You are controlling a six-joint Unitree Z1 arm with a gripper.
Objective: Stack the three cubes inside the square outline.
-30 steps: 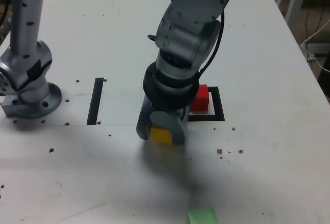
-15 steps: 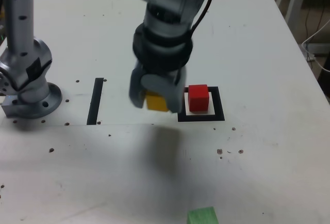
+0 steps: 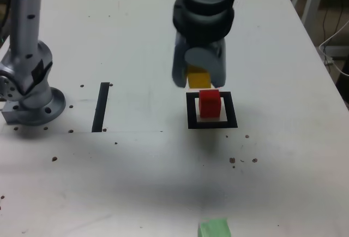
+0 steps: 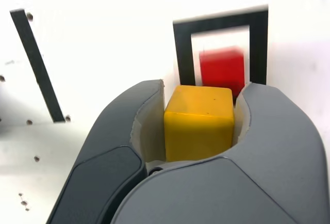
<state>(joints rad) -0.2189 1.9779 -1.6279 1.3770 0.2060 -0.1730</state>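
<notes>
Three cubes are in sight. One, the yellow cube [image 3: 198, 77], is clamped between the two grey jaws of the gripper [image 3: 198, 78]; the wrist view shows it pressed on both sides by the pale inner pads [image 4: 150, 131], so the pincer is closed on it. It hangs in the air above the white table [image 3: 283, 149] — in the exterior view it sits just behind and slightly to the left of the red cube [image 3: 209, 104], clear of its top.

That red cube rests on the white centre of the square outline [image 3: 212, 124], well within the thick black frame. In the wrist view the red cube [image 4: 222, 71] appears blurred, just beyond the yellow cube [image 4: 198, 122], with the square outline [image 4: 182, 48] around it.

The green cube [image 3: 214, 229] lies alone on the table at the near edge of the exterior view, well apart from the frame and partly cut off by the picture's border.

A straight black strip [image 3: 101, 107] lies flat on the table toward the exterior view's left, between the frame and the arm's grey base [image 3: 32, 101]. Small dark specks dot the tabletop.
</notes>
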